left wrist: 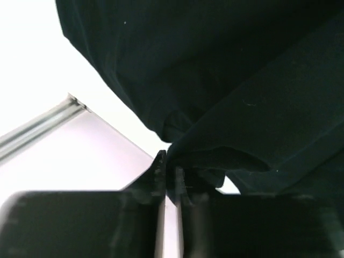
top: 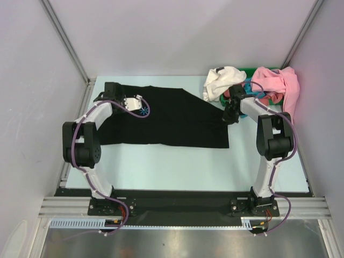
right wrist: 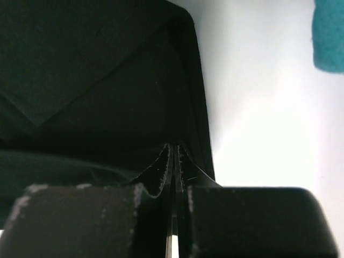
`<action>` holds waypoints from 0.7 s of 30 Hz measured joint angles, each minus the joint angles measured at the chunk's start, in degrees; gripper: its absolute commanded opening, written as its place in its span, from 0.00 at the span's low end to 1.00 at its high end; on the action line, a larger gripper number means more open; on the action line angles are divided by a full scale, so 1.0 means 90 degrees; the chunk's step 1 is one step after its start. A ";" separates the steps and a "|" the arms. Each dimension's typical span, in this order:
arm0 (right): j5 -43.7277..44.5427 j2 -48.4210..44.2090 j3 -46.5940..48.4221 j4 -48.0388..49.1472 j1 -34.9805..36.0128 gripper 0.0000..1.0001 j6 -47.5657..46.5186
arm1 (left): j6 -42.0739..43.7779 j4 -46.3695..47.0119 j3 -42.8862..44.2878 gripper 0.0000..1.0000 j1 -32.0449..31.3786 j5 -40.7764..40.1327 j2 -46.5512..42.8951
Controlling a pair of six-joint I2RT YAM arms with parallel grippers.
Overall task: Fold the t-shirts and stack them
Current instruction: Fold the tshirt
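Pinching the black t-shirt (top: 177,121), left gripper (left wrist: 167,159) and right gripper (right wrist: 173,149) both clamp its cloth. White t-shirt (top: 223,80) and pink t-shirt (top: 277,81) heap against a green bin (top: 251,69).

spread shirt (top: 172,118) flat, centre of surface (top: 177,166) | heap of shirts (top: 252,83) at 2 o'clock, far corner, just beside it | left tool (left wrist: 167,164) at its 10 o'clock corner | right tool (right wrist: 173,150) at its 3 o'clock edge, before heap

pale table (top: 177,172) between plain grey walls (top: 161,32)
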 measured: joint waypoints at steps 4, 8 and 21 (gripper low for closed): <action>0.0119 0.0129 0.0160 -0.0029 0.0000 0.57 0.0002 | -0.0199 0.0073 0.0260 0.85 -0.0078 -0.0248 0.0369; 0.0505 0.0172 0.0369 -0.0121 -0.0019 0.69 0.0015 | -0.1086 -0.0138 0.1158 0.88 -0.0049 -0.0576 0.0821; 0.0158 -0.1613 -0.1681 -0.0036 -0.0253 0.60 0.0410 | -0.4585 -0.1756 0.0362 0.88 0.1695 -0.0231 -0.0362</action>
